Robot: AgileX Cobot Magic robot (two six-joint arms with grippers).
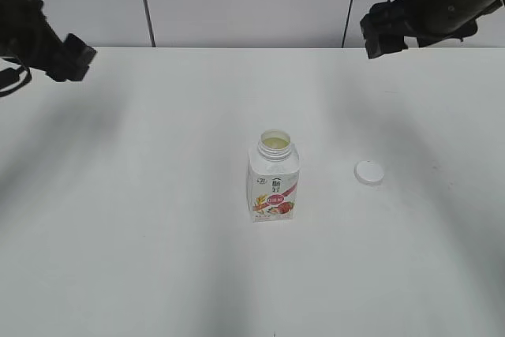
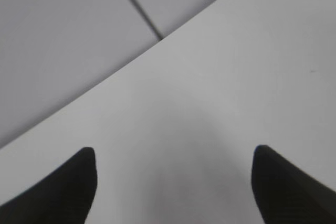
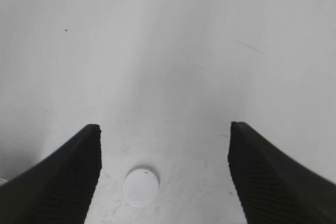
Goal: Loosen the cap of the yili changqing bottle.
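A: Where is the small squarish white plastic yili changqing bottle (image 1: 274, 179) with the red-orange label to be found?

B: It is seen upright near the middle of the white table (image 1: 142, 219), its wide neck uncovered and pale liquid visible inside.

A: And the small round white plastic cap (image 1: 369, 173)?

B: It is laid flat on the table to the right of the bottle, apart from it. In the right wrist view the cap (image 3: 140, 186) is seen below and between the spread fingers.

A: How are the grippers held?

B: The right gripper (image 3: 164, 174) is spread wide and nothing is grasped. The left gripper (image 2: 173, 182) is likewise parted and empty, over bare table near the wall. Both arms are raised at the far corners.
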